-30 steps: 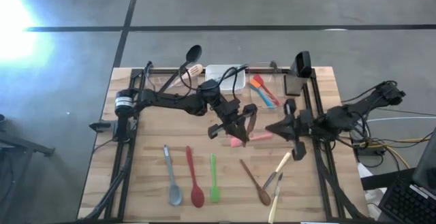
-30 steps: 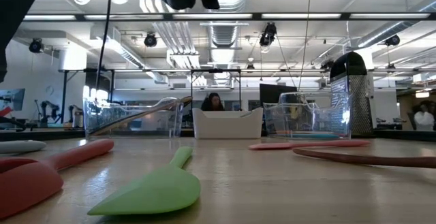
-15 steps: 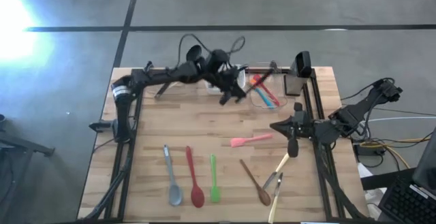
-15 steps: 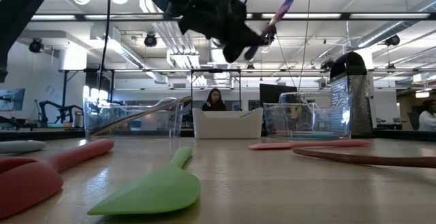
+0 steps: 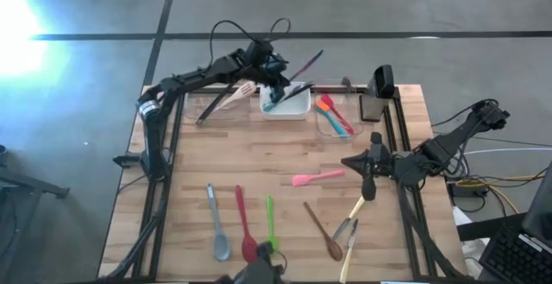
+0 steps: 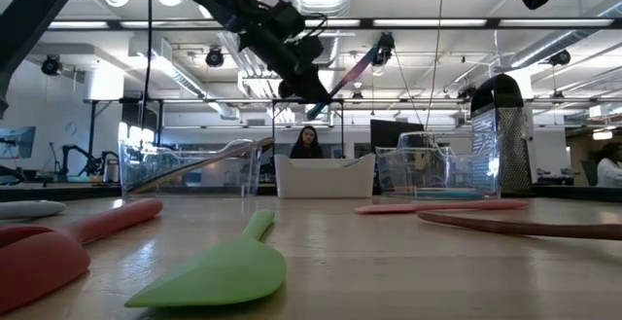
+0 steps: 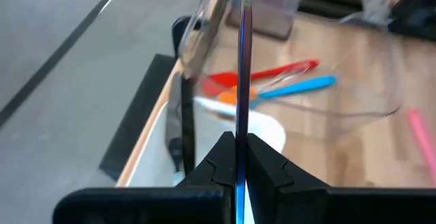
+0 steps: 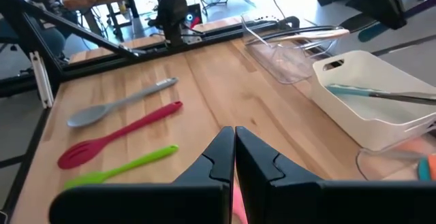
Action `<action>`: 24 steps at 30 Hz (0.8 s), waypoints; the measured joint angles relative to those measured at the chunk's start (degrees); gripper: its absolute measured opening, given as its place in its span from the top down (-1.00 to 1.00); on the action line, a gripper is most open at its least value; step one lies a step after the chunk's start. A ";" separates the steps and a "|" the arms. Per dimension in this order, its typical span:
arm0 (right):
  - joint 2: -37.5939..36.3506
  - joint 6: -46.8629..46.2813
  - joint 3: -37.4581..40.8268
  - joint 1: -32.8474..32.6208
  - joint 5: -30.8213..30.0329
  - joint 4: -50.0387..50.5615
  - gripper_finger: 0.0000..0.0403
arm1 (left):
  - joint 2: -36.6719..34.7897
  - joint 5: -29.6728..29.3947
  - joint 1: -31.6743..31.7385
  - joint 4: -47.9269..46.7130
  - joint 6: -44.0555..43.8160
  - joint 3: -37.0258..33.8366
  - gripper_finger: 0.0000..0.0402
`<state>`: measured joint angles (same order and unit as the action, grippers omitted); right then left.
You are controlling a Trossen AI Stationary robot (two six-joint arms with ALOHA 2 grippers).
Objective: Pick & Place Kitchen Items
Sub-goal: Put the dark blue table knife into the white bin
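My left gripper point(image 5: 278, 84) hangs over the white tub point(image 5: 297, 110) at the table's far edge, shut on a slim dark utensil with a purple-blue sheen point(image 5: 304, 66). Another teal-handled utensil point(image 8: 368, 93) lies in that tub. My right gripper point(image 5: 369, 185) is shut and holds nothing, above the table's right side beside a pink spatula point(image 5: 317, 177) that lies flat. A grey spoon point(image 5: 217, 225), red spoon point(image 5: 246, 228), green spatula point(image 5: 271, 225), wooden spoon point(image 5: 323, 230) and cream-handled cutlery point(image 5: 352, 219) lie flat near the front edge. My left gripper pinches the thin utensil between its two fingers, its narrow edge point(image 7: 240, 130) running straight out between the fingertips. The fingers come slanting down from the table's left. The utensil is lifted clear above the white tub, tilted, its long free part point(image 6: 358, 69) rising to the far right.
A clear tub point(image 5: 216, 104) at the far left holds a wooden spoon and a black ladle. Another clear tub point(image 5: 336, 122) right of the white one holds red, orange and blue spatulas. A metal grater point(image 5: 373, 107) stands at the far right.
My left gripper has carried the utensil from above the pink spatula at the table's middle to the far edge, over the white tub, and has tipped from pointing down to slanting. The utensil now sticks up to the far right. My right gripper has sunk a little.
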<state>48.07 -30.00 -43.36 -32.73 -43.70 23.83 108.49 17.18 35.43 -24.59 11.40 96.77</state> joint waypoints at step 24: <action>0.02 -5.81 3.42 0.00 -0.44 -0.06 0.96 | 12.28 -7.09 0.23 -2.99 -3.03 -0.49 0.92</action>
<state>48.10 -35.81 -39.94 -32.73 -44.14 23.77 120.78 10.09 35.66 -27.58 8.37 96.28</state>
